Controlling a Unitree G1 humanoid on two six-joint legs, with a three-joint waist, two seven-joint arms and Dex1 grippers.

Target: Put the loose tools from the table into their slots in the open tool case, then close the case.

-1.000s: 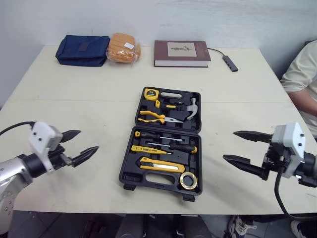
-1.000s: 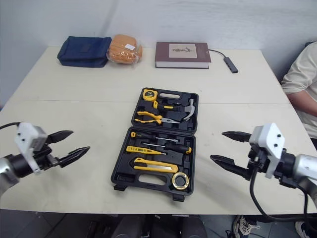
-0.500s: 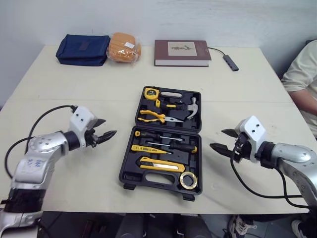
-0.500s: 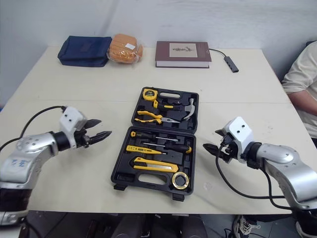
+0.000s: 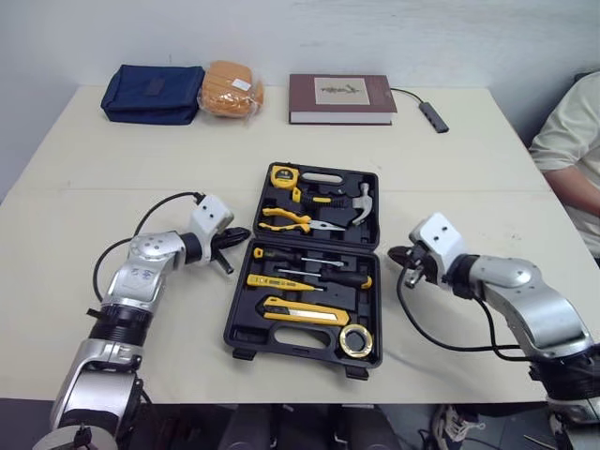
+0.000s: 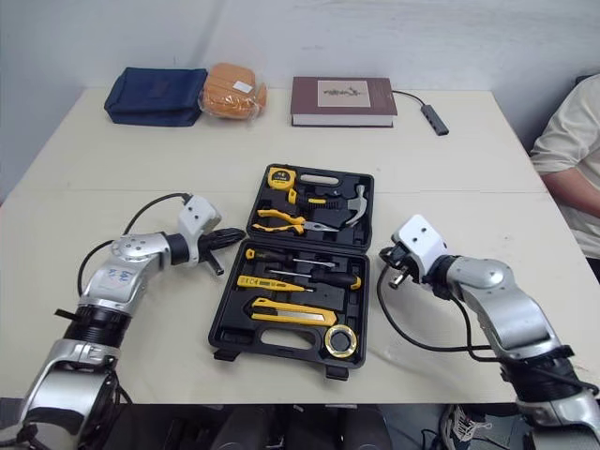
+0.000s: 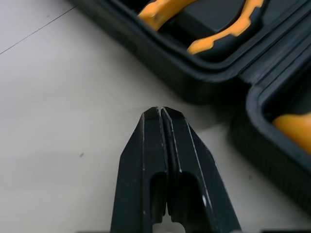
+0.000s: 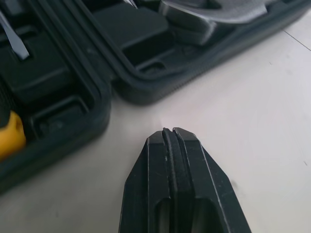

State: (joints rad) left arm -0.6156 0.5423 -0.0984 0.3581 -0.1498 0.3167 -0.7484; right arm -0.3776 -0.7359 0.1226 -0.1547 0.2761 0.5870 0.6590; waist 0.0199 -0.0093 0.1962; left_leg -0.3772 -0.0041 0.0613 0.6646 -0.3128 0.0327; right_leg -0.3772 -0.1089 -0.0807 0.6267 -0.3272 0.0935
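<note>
Left wrist view has our left hand [image 7: 162,110] clenched on nothing, tips just off the tool case [image 7: 194,82] wall by the hinge; the pliers [image 7: 163,9] handles get cut off. Right hand [image 8: 168,131] is pinched empty too, at the opposite wall, near what's probably the hammer [image 8: 214,9] head. Case lies open mid-tabletop [image 5: 122,169], bare room either side.

Counted in one open tool case [image 5: 246,339]: one tape measure [image 5: 285,175], one pair of pliers [image 5: 291,221], one hammer [image 5: 362,202], two screwdrivers [image 5: 349,279], one utility knife [image 5: 305,313], one yellow tape roll [image 5: 344,341]. Noted elsewhere on the one table [image 5: 94,187]: one navy pouch [image 5: 152,94], one orange packet [image 5: 231,88], one book [image 5: 339,98], one cable hub [image 5: 433,116]. Logged at the right edge: one person [image 5: 567,141].
</note>
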